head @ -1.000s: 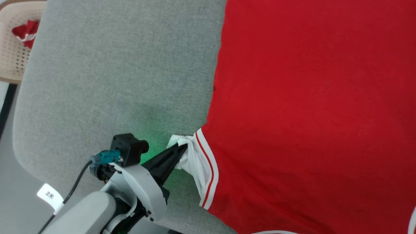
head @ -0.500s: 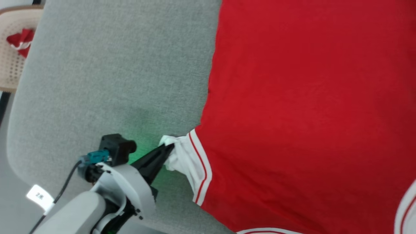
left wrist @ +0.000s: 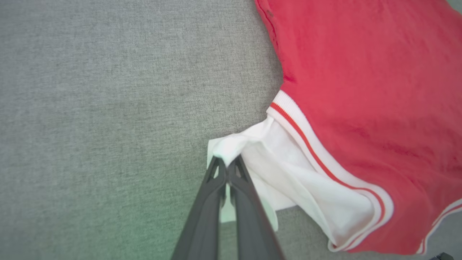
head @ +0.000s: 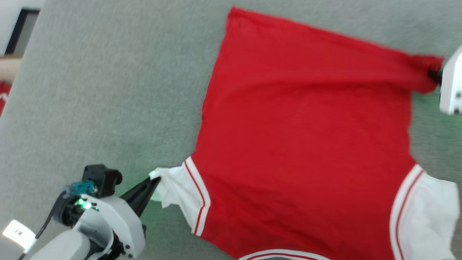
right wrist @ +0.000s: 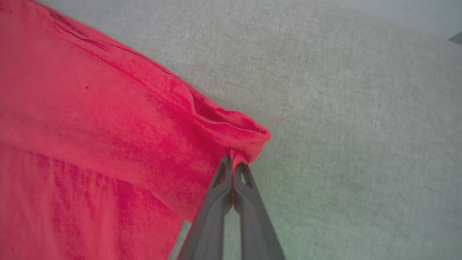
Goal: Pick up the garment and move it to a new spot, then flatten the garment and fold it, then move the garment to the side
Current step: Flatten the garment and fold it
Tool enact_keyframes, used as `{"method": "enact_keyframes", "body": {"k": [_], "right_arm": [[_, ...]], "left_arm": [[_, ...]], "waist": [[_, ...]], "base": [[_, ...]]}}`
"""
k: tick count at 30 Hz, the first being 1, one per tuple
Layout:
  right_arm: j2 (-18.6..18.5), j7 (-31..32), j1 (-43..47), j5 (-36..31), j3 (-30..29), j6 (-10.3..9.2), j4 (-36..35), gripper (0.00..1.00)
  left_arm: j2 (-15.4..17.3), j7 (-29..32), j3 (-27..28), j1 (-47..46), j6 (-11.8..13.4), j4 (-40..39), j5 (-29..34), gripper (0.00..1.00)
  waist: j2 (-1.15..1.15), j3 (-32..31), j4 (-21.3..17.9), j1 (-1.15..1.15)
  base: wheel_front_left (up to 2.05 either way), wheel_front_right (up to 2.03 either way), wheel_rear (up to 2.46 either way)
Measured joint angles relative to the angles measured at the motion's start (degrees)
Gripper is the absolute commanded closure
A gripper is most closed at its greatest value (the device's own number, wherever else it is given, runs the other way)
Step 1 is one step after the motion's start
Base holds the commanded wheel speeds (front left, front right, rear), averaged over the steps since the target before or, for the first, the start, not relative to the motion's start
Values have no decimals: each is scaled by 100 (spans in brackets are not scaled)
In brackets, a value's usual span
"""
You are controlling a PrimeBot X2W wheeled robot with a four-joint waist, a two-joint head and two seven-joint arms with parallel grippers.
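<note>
Garment (head: 306,144) is lying spread, plain red side up, on the grey bench (head: 108,90) in the head view, with the left tool (head: 153,180) at a white sleeve (head: 173,189) and the right tool (head: 433,74) at a far red corner (head: 422,72). In the left wrist view, the fingers (left wrist: 216,180) are pinching together on sleeve cloth. In the right wrist view, they are clamping the corner. Flattening seems to be under way; folding and moving aside are not yet done.

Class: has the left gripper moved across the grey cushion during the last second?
Cannot tell. The whole head view shifted, so the camera moved. The left gripper stays shut on the shirt, roughly as far from the left edge of the cushion.
</note>
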Motion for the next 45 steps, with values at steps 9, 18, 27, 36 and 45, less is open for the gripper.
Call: {"method": "enact_keyframes", "body": {"k": [9, 18, 27, 36, 45], "right_arm": [[-472, 64, 2040, 605, -383, -1, -1737, 100], [-152, 354, 4232, 510, -1371, -1, -2913, 100], [692, 48, 5123, 0, -2016, -1, -3062, 100], [728, -205, 5046, -242, -1931, 1, -2959, 0], [533, 115, 4931, -307, -2151, -1, -4297, 0]], "left_arm": [[263, 71, 70, 368, 183, -163, -172, 100], [335, 73, 71, 544, 249, -275, -242, 100], [335, 71, 69, 565, 271, -276, -275, 100], [330, 63, 55, 562, 248, -252, -282, 100], [314, 25, 24, 560, 250, -322, -270, 100]], "waist": [[0, -553, -488, 0], [0, -942, -852, 0], [0, -986, -945, 0], [0, -952, -917, 0], [0, -913, -807, 0]], "base": [[0, 0, 0], [0, 0, 0], [0, 0, 0], [0, 0, 0], [0, 0, 0]]}}
